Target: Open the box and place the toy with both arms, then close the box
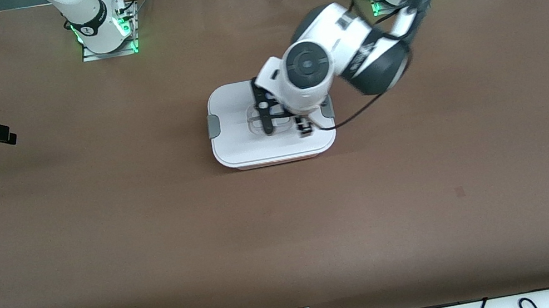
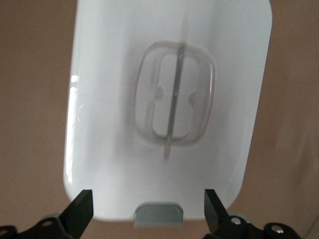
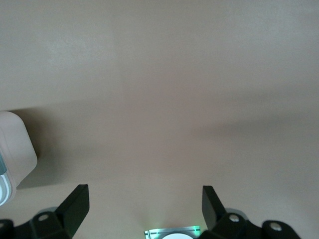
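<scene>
The box sits mid-table, white lid on. The left end effector hovers over it — fingers spread wide, one grey side clip between them. The right end effector waits at the right arm's end of the table — released, grasping nothing.

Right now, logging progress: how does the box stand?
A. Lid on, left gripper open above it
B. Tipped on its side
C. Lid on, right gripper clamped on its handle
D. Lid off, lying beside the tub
A: the white lid covers the box, and the left gripper hangs open over it.
</scene>
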Available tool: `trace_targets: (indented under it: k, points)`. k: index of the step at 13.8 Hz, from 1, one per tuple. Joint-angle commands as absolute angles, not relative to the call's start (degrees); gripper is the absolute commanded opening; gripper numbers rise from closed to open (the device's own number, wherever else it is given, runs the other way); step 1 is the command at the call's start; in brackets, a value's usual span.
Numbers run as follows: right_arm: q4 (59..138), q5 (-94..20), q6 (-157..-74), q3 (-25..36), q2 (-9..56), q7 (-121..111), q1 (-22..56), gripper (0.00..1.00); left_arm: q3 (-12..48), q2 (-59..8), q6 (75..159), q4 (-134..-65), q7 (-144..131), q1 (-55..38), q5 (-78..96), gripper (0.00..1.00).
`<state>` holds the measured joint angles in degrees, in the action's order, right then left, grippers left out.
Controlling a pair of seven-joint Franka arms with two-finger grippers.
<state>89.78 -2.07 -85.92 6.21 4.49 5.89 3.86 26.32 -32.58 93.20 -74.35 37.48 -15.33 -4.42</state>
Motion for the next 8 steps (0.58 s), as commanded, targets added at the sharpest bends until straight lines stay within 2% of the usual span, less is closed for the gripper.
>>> trace_targets:
  k: [1, 4, 6, 8]
  points:
    - [89.21, -1.58, -85.87, 6.42, 4.39, 5.27, 4.31, 1.0, 26.54, -24.8, 84.58, -75.76, 30.53, -8.9, -5.09, 1.0]
    - [89.21, -1.67, -86.04, 6.42, 4.83, 5.27, 4.31, 1.0, 26.19, -21.02, 83.23, -75.76, 22.27, -1.43, -6.93, 1.0]
    - [89.21, -1.84, -86.48, 6.42, 5.01, 5.36, 4.39, 1.0, 20.07, -18.03, 83.41, -75.32, 16.55, -5.77, -10.79, 1.0]
    - [89.12, -1.67, -86.75, 6.07, 5.8, 5.71, 5.44, 1.0, 15.94, -15.31, 84.37, -76.37, 12.85, -5.63, -10.2, 1.0]
